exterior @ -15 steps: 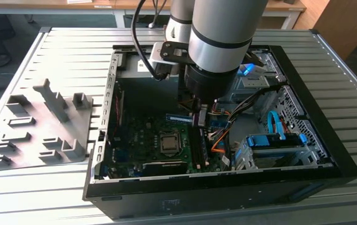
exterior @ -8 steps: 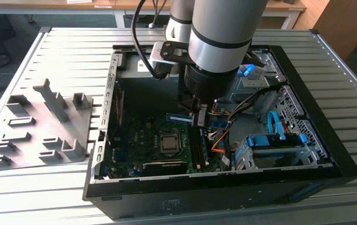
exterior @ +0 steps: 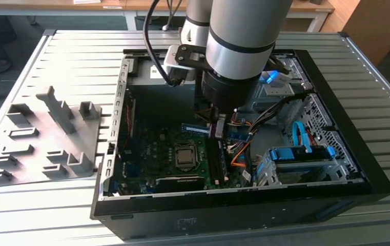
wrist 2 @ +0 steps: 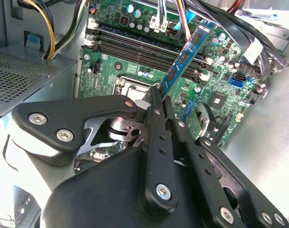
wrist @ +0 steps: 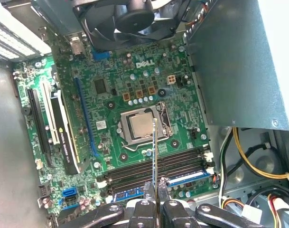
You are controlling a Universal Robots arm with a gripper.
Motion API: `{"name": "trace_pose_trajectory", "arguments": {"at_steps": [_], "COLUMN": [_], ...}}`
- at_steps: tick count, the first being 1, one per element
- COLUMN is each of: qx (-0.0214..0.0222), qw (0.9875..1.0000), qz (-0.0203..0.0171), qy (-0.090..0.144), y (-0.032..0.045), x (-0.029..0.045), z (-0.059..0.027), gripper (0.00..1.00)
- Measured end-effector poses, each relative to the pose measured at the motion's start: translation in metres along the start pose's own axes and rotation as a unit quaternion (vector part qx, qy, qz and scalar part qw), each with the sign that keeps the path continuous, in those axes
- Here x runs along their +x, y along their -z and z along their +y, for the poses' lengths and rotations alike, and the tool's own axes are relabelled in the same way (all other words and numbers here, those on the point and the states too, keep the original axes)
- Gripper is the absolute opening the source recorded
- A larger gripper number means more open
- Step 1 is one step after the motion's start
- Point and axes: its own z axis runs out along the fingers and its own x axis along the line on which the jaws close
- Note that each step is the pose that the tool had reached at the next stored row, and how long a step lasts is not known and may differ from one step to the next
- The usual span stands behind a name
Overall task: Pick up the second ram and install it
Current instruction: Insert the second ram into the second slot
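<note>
Your claw [wrist 2: 161,98] is clamped shut on the second ram [wrist 2: 187,54]. It pinches the flat faces near the middle, so the strip juts out on both sides of the fingertips, above the motherboard's long black slots [wrist: 153,167] and seemingly not seated. Expect it to be light, stiff and thin, but fragile: twisting or side load could crack it.

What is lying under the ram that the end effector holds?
Under the second ram, held by the end effector, lie the motherboard's black slots. Its gripped middle is covered by the fingers.
</note>
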Motion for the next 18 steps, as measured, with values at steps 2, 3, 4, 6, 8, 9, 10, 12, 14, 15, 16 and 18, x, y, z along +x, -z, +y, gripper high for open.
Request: {"name": "trace_pose_trajectory", "arguments": {"at_steps": [2, 3, 4, 6, 8, 9, 10, 12, 14, 15, 16, 18], "qx": [0.0001, 0.0002, 0.0003, 0.0004, 0.0005, 0.0006, 0.0007, 0.0008, 0.0009, 0.0010, 0.0010, 0.0012], "qw": [1.0000, 1.0000, 1.0000, 1.0000, 1.0000, 1.0000, 1.0000, 0.9999, 0.9999, 0.9999, 0.9999, 0.9999], "qz": [-0.0001, -0.0001, -0.0001, -0.0001, -0.0002, -0.0001, -0.0002, -0.0002, -0.0002, -0.0002, -0.0002, -0.0003], "qy": [-0.002, -0.003, -0.004, -0.006, -0.008, -0.009, -0.010, -0.011, -0.013, -0.014, -0.015, -0.017], "y": [0.0000, 0.0000, -0.0001, -0.0001, -0.0001, -0.0001, -0.0001, -0.0001, -0.0002, -0.0002, -0.0002, -0.0002], "x": [0.0000, 0.0000, 0.0000, 0.0000, 0.0000, 0.0000, 0.0000, 0.0000, 0.0000, 0.0000, 0.0000, 0.0000], "z": [0.0000, 0.0000, 0.0000, 0.0000, 0.0000, 0.0000, 0.0000, 0.0000, 0.0000, 0.0000, 0.0000, 0.0000], "gripper": [0.14, 0.14, 0.14, 0.14, 0.14, 0.14, 0.14, 0.14, 0.14, 0.14, 0.14, 0.14]}}
